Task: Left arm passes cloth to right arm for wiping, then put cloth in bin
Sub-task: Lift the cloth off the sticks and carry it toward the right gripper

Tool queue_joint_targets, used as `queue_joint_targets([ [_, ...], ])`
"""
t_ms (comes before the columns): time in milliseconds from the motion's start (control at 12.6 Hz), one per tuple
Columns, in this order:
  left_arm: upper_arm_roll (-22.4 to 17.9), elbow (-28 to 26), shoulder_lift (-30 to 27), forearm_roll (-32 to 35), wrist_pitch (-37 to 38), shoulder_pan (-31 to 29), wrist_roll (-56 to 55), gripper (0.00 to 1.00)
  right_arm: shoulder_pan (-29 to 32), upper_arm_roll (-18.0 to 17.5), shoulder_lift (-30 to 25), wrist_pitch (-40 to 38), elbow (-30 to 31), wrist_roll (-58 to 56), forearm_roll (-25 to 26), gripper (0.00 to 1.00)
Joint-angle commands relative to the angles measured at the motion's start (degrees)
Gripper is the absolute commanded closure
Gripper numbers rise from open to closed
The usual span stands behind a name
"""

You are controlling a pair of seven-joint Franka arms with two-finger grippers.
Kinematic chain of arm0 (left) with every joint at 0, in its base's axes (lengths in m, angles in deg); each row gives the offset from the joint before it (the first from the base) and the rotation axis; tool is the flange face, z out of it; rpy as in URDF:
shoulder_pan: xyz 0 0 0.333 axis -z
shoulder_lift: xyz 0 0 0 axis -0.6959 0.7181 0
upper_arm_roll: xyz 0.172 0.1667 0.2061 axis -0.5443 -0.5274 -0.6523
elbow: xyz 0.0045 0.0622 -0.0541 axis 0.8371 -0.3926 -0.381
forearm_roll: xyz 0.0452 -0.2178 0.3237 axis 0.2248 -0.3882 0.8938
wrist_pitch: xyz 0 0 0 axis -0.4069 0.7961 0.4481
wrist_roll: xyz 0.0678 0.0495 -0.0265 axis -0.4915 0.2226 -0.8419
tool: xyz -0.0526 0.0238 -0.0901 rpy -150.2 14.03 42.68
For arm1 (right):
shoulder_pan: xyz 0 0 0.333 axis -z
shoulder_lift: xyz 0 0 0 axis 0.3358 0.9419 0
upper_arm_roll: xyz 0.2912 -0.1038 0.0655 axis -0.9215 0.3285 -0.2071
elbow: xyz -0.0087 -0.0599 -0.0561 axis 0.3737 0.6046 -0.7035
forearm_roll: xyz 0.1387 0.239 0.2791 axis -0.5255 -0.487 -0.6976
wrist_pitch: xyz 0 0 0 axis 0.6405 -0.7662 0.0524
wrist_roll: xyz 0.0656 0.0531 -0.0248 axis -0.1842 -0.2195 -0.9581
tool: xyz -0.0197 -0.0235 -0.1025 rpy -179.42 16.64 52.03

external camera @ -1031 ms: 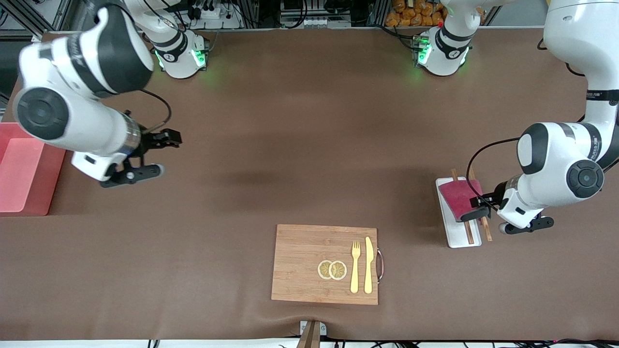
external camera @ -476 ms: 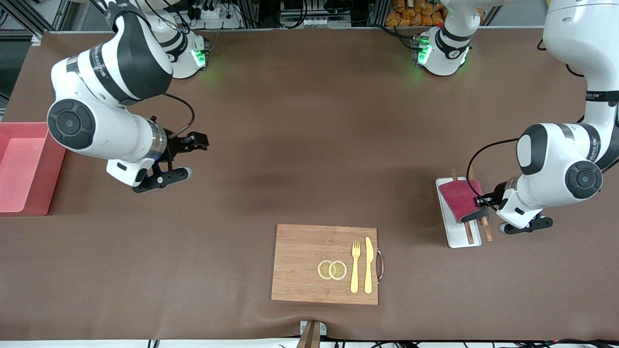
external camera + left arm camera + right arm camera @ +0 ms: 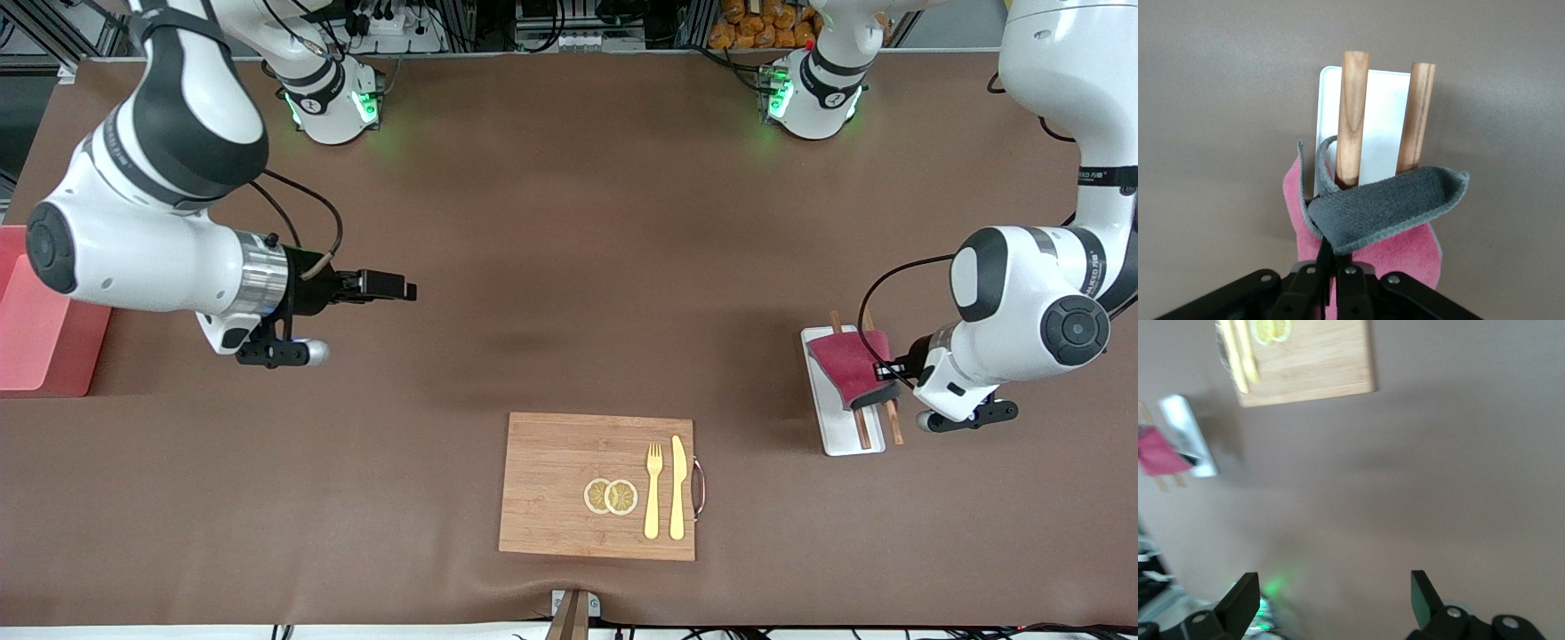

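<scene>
Left gripper (image 3: pixel 889 378): sitting at the white tray (image 3: pixel 845 427), fingers (image 3: pixel 1338 287) pinching together on one edge of the cloth (image 3: pixel 849 366); that edge folded over, showing the grey underside in the left wrist view.

Cloth: draped across two wooden sticks (image 3: pixel 1353 113) above the white tray, at the left arm's end of the table; crimson face up in the front view.

Right gripper (image 3: pixel 391 286): hanging over bare tabletop (image 3: pixel 569 222), toward the right arm's end from the tray, fingers standing wide apart and gripping nothing.

Bin (image 3: pixel 40 329): sitting at the right arm's end of the table, well apart from the tray, partly hidden by the right arm.

Cutting board (image 3: pixel 569 484): lying nearer the front camera than the tray, carrying two lemon slices (image 3: pixel 611 496), a yellow fork (image 3: pixel 653 489) and a yellow knife (image 3: pixel 677 487).
</scene>
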Motion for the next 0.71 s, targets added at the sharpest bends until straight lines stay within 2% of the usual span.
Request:
queue_joint_targets([
  [0, 0.15, 0.24, 0.6, 0.97, -0.12, 0.69, 0.04, 1.0, 2.13, -0.41, 2.2, -0.04, -1.46, 2.6, -7.92, 0.0],
  [159, 0.32, 0.33, -1.24, 1.05, 0.58, 0.96, 0.13, 1.0, 2.92, -0.41, 3.34, 0.31, -1.54, 3.83, -12.83, 0.0],
  [317, 2.24, 0.33, -4.05, 0.71, 1.63, 0.96, 0.22, 1.0, 3.36, -0.41, 4.39, 0.31, -1.54, 3.83, -17.76, 0.0],
  [476, 5.23, 1.73, -5.47, -0.87, 3.82, 0.87, -0.49, 1.0, 3.28, -0.41, 4.49, 0.4, -1.54, 4.53, -18.57, 0.0],
  [634, 8.4, 3.31, -5.56, -6.82, 4.98, 0.96, -3.72, 1.0, 3.01, -0.41, 4.4, 2.41, -1.63, 8.12, -18.66, 0.0],
])
